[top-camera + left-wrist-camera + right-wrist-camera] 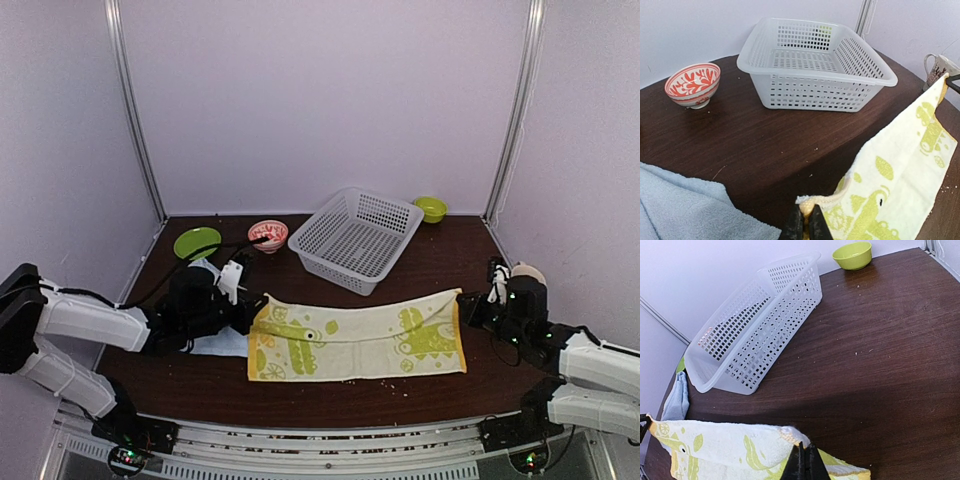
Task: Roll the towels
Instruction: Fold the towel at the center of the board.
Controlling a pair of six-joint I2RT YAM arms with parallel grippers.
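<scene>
Green towel (355, 340): stretched over surface (450, 262), long axis running hand to hand. We hold both far corners: left hand (256, 303) clamped left, right hand (468, 298) clamped right. Blue towel (218, 346) beside left hand.

A dark brown, wood-grain desk (440, 265) fills a small booth closed in by plain, pale lilac walls: a back wall (320, 100), a left wall (50, 130) and a right wall (590, 130). A slim metal left post (137, 110) and right post (513, 110) stand at the rear corners, where the walls meet. A ribbed metal rail (330, 440) runs along the desk's near edge. Soft, even light leaves a dull sheen on the wood, which is dotted with pale specks.
</scene>
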